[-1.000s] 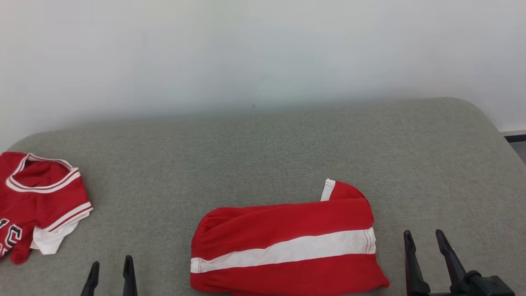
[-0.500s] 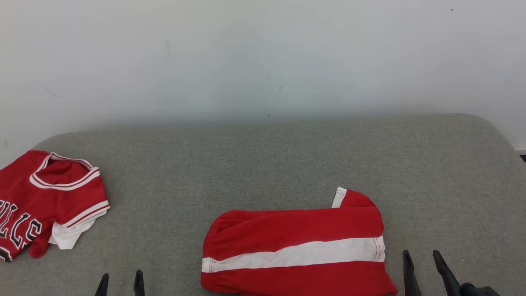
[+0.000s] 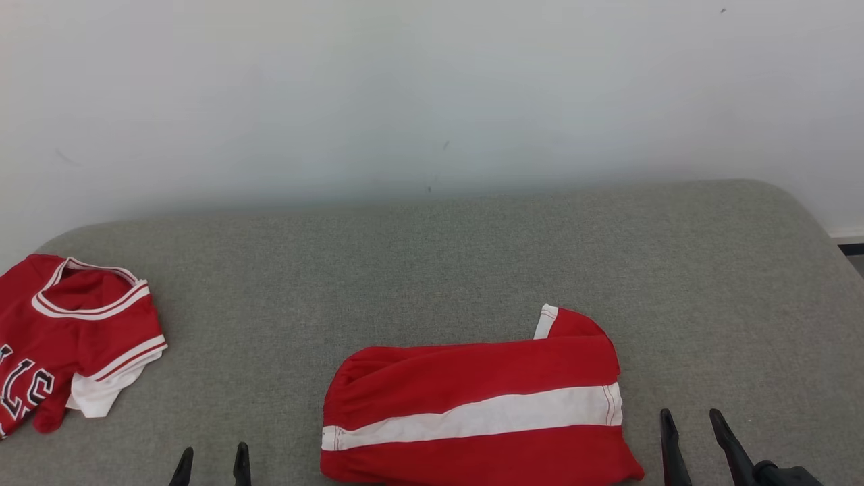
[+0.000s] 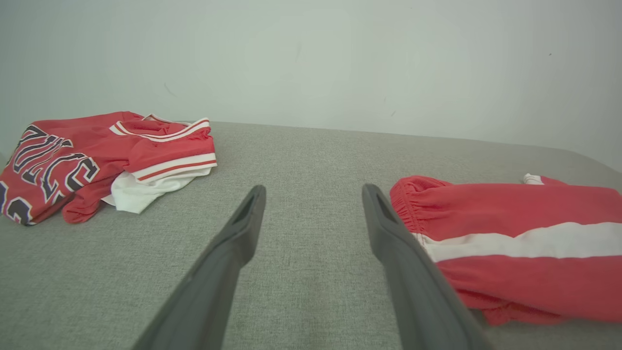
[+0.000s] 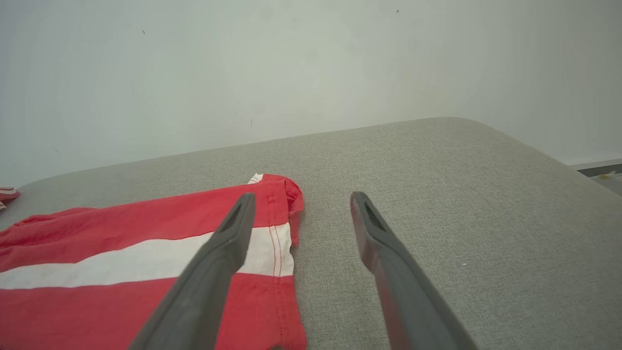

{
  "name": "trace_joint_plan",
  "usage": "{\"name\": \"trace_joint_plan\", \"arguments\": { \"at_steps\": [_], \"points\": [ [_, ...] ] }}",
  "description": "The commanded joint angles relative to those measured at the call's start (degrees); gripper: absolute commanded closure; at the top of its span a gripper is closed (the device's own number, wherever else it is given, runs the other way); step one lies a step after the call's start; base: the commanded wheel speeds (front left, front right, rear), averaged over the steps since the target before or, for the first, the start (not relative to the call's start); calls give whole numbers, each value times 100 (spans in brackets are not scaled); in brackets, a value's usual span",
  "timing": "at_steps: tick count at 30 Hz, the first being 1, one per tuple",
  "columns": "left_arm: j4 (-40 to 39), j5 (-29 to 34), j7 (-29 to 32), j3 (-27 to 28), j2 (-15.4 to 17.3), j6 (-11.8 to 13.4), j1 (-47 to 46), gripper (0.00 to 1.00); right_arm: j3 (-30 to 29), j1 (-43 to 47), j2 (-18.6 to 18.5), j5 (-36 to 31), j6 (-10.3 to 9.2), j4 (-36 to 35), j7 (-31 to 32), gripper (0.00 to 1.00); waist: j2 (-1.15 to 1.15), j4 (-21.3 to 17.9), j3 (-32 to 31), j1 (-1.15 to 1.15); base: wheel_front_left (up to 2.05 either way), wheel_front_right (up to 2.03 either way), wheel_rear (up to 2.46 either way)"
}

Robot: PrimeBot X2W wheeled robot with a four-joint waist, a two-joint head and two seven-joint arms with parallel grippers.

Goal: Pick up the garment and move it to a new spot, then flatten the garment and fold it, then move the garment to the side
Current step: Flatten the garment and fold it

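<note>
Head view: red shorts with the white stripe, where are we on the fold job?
Done, by the look: the red white-striped fabric shorts lie flat and folded on the grey upholstered surface. In hand: nothing; both arms' jaws stand open, empty, flanking the shorts. Remaining: moving them aside, perhaps toward the red lettered jersey at the robot's left.

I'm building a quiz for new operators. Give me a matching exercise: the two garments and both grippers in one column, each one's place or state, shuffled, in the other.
1 striped red garment
2 lettered jersey
3 left gripper
4 right gripper

A open, beside the striped garment's hem end
B crumpled at the far left of the grey surface
C open, over bare surface between the garments
D lying flat, front middle

Pairs: 1-D, 2-B, 3-C, 4-A
</note>
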Motion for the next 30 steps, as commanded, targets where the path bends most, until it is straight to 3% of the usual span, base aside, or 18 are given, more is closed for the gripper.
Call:
{"name": "trace_joint_plan", "arguments": {
  "at_steps": [1, 12, 16, 22, 30],
  "points": [
    [16, -53, -18, -17, 9, -6, -39, 0, 8, -38, -19, 10, -11, -33, -2, 0, 0, 1, 13, 0, 0, 0, 0],
    [74, -153, -18, -131, 68, 0, -115, 0, 91, -128, -51, 58, -11, 55, 10, 0, 0, -29, 90, 0, 0, 0, 0],
    [342, -234, -18, -357, 131, 0, -236, 0, 201, -305, -137, 204, -11, 189, 332, 0, 0, -73, 158, 0, 0, 0, 0],
    [1193, -927, 203, -1125, 350, -1, -791, 0, 499, -669, -374, 534, -11, 309, 1129, 0, 0, -145, 311, 0, 0, 0, 0],
    [1658, -1916, 665, -1805, 675, -1, -1517, 0, 928, -1119, -595, 821, -11, 437, 1728, 0, 0, -291, 577, 0, 0, 0, 0]
  ]
}}
